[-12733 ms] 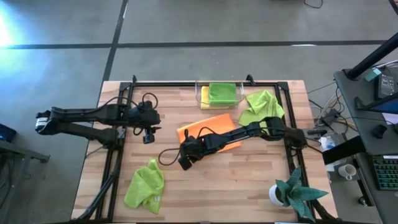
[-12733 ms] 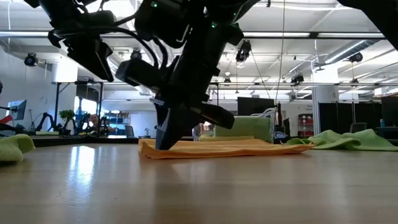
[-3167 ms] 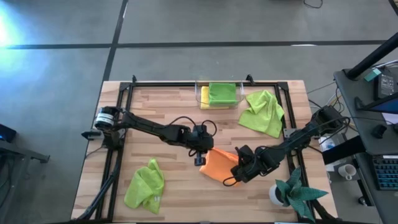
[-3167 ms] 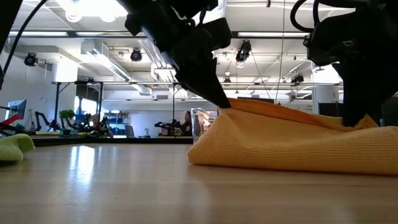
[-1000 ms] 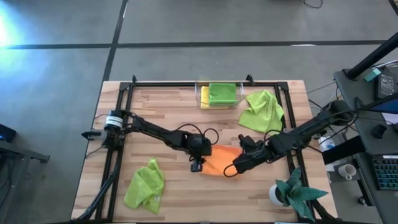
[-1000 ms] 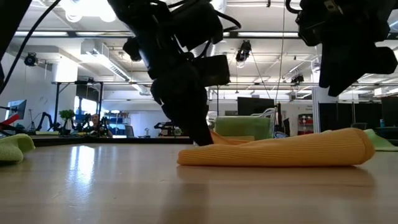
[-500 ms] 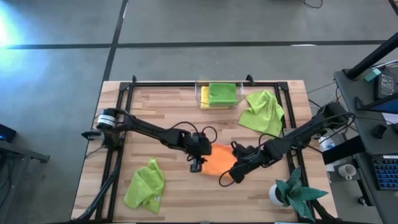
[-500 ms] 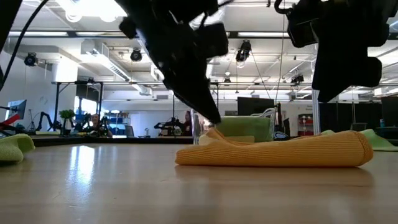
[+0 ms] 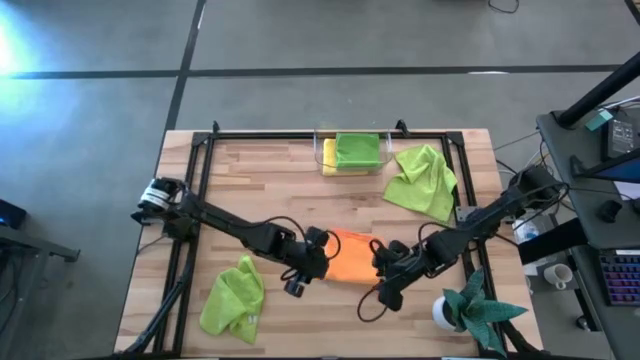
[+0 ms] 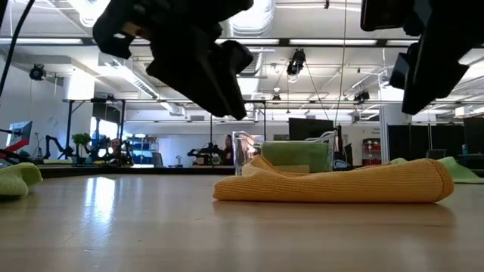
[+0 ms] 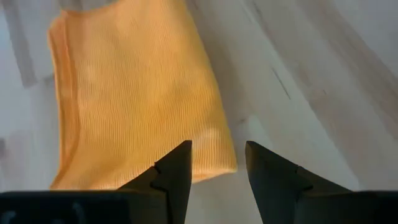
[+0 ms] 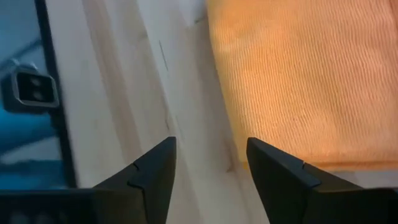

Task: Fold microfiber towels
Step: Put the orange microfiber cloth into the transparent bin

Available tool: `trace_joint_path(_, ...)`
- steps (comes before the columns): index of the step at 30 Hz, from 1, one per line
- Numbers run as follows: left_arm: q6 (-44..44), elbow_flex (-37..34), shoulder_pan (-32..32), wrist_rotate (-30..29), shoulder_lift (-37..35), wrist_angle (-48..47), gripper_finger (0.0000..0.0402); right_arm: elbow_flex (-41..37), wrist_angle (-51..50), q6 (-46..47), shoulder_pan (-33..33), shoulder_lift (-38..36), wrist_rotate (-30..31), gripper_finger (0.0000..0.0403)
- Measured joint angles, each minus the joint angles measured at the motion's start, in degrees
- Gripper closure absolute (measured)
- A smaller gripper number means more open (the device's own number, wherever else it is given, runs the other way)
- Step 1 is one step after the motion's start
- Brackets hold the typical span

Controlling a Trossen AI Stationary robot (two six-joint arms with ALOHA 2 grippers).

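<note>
The orange towel (image 9: 345, 256) was spread out flat near the middle of the worktop; now it lies folded small, closer to the front edge. A moment ago both end effectors were down on it. Now the left end effector (image 9: 293, 287) and the right end effector (image 9: 385, 296) have let go, opened up and lifted off it.

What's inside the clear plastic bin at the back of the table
The bin holds a folded green towel on top, with a yellow towel edge showing under it. Whatever lies lower in the stack is covered, so I can't tell.
</note>
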Motion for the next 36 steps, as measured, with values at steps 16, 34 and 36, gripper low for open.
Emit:
trace_joint_path(16, 0.08, 0.07, -1.03, -0.37, 4.57, 0.47, 0.0267, -0.02, 5.68, -11.35, 0.33, 9.05, 1.72, 0.0202)
trace_joint_path(34, 0.12, -0.17, -0.87, -1.73, 6.49, 7.36, 0.0267, -0.02, 4.18, -12.88, 0.31, 14.38, 4.91, 0.0202)
trace_joint_path(36, 0.12, -0.32, -0.89, -2.05, 7.33, 6.16, 0.0267, -0.02, 3.58, -12.49, 0.23, 14.99, 5.05, 0.0202)
